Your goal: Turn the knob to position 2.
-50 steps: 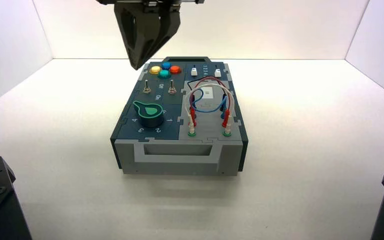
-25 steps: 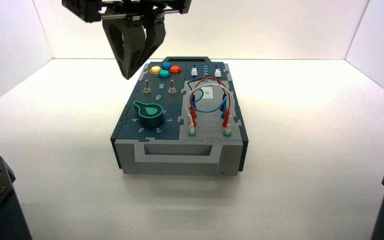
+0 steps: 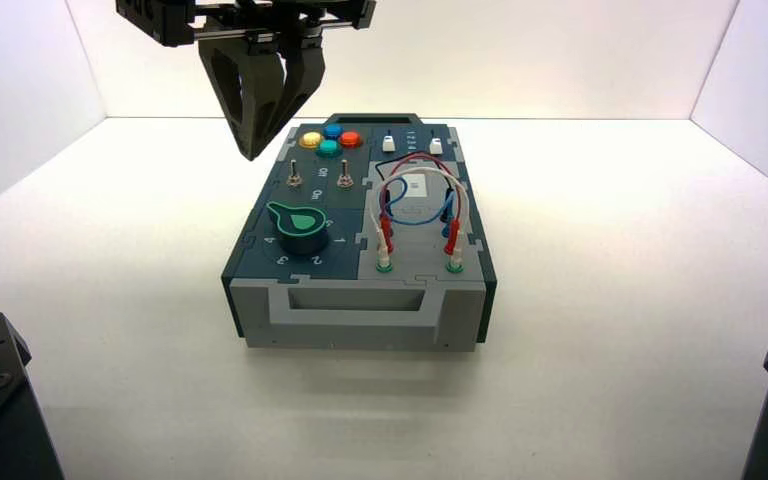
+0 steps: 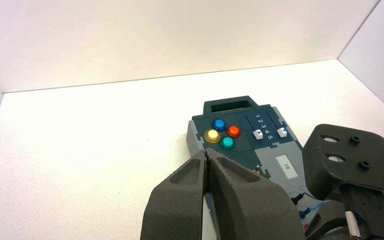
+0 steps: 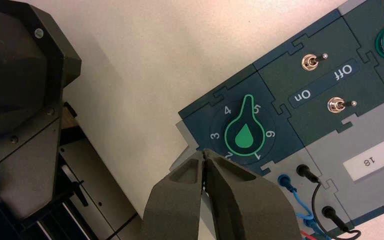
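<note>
A gripper [image 3: 252, 150] with fingers pressed shut hangs above the box's [image 3: 360, 300] far left corner; which arm carries it is unclear. The knob's [image 5: 245, 137] pointer aims between 4 and 5.

The knob [image 3: 300, 228], a round dark-teal dial with a bright green teardrop pointer top, sits on the box's near-left panel inside a ring of white digits, its tip aimed between 4 and 5, away from the 2 [image 3: 316, 260].
</note>
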Tool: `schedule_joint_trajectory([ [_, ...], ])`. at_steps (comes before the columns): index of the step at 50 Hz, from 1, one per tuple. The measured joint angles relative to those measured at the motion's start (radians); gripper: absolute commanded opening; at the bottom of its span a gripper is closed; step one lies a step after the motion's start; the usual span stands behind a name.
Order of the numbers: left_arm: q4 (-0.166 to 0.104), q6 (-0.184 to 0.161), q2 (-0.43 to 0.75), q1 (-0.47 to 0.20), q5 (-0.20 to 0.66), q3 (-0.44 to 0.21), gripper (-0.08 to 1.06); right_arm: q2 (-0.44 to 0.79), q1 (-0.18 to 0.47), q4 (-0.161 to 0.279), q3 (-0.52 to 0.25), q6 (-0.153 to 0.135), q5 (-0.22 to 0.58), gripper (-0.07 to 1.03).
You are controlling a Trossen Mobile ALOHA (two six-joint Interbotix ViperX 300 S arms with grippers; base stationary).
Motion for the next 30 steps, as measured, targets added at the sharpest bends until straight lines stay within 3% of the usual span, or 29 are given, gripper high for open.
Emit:
schedule_joint_trajectory([
  [16, 0.0, 0.0, -0.014, 0.002, 0.002, 0.0, -0.03, 0.002, 0.002, 0.0, 0.005, -0.005, 0.006, -0.02],
  [30, 0.002, 0.002, -0.015, 0.002, 0.002, 0.0, -0.03, 0.043, 0.0, 0.005, -0.028, -0.012, 0.066, -0.02],
])
